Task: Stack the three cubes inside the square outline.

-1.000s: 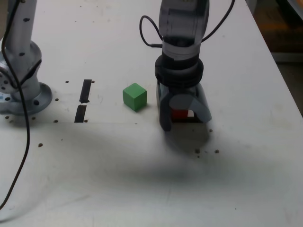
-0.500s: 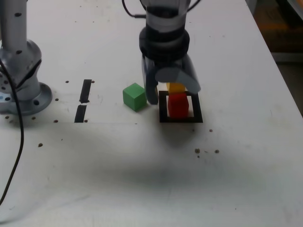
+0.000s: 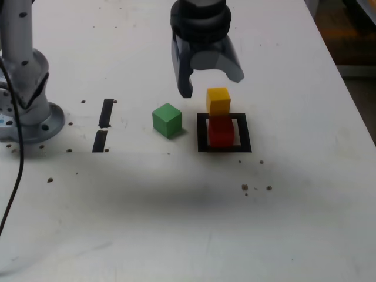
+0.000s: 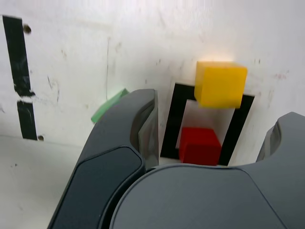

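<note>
Your end effector (image 3: 211, 88) gapes wide — the matte red cube (image 3: 221, 131) sits inside the black tape square (image 3: 202, 134), matte yellow cube (image 3: 218, 101) overlapping its border.

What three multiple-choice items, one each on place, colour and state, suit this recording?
1. Where is the green cube in the exterior view?
A) Inside the square outline
B) Between the black strips and the outline
C) Right of the outline

2. What colour is the cube inside the outline?
A) Red
B) Yellow
C) Green

3. How is the end effector?
A) Shut, empty
B) Gripping a cube
C) Open, empty

1 B: strips to its left, outline to its right.
2 A: red faces show within the black frame.
3 C: fingers apart, nothing between them.
</note>
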Robot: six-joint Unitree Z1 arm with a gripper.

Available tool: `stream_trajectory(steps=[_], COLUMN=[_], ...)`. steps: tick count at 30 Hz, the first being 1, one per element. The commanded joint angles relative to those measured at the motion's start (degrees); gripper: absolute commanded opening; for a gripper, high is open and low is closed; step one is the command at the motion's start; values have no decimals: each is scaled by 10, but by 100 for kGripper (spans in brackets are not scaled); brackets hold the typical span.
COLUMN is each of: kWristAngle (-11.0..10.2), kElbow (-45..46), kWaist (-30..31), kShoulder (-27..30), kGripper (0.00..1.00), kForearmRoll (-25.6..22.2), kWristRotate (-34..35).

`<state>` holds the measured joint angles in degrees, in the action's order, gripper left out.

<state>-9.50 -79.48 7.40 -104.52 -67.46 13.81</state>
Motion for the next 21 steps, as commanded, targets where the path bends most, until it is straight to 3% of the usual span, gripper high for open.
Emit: stream_trajectory(steps=[1, 10, 21], kWristAngle=[0, 4, 12], kElbow=[-3, -4, 13], kWaist=[-11, -43, -45], kShoulder=[-6, -33, -51], kGripper=[90, 92, 97], kForearmRoll=[0, 17, 81], kWristRotate=[-11, -47, -52])
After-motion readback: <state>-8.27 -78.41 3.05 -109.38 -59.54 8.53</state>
